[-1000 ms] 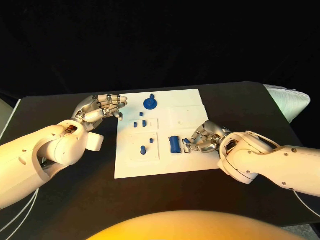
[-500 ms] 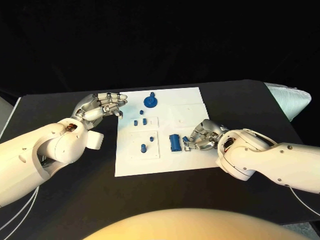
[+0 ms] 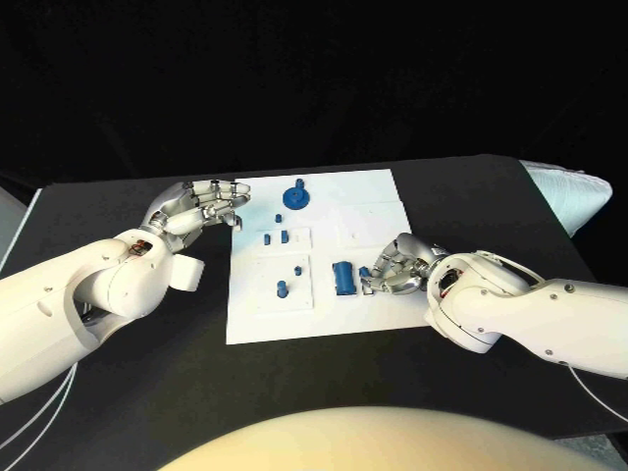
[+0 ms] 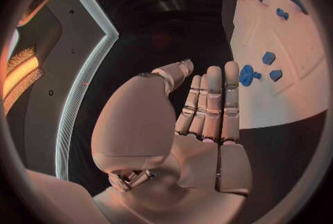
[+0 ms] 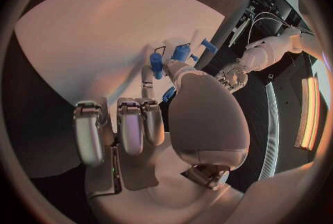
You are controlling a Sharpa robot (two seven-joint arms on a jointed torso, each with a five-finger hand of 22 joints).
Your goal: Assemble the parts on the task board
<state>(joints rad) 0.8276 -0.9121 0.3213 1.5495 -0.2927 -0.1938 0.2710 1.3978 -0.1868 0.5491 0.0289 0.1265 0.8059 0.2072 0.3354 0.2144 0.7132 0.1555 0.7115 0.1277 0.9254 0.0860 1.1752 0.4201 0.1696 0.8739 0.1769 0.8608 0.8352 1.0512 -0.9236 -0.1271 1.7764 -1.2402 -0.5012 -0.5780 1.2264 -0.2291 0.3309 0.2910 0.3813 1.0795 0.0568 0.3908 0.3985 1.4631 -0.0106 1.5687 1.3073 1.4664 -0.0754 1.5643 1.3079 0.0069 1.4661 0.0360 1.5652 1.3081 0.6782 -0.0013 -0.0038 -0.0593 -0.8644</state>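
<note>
Writing unreadable; left hand (image 3: 205,208) released, right hand (image 3: 399,267) grasping blue part (image 3: 367,276).

Left robot hand (image 3: 205,206) empty, fingers apart; right robot hand (image 3: 400,266) curled.

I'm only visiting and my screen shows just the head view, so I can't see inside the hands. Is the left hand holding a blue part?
Observer: No. The left wrist view shows the left hand with a bare palm and straight fingers, holding nothing.
Operator: And the right hand?
Observer: In the right wrist view, one finger of the right hand reaches out to a blue part on the board. I cannot tell whether it grips it.
Operator: What about its other fingers?
Observer: Those fingers are curled in, away from the parts.
</note>
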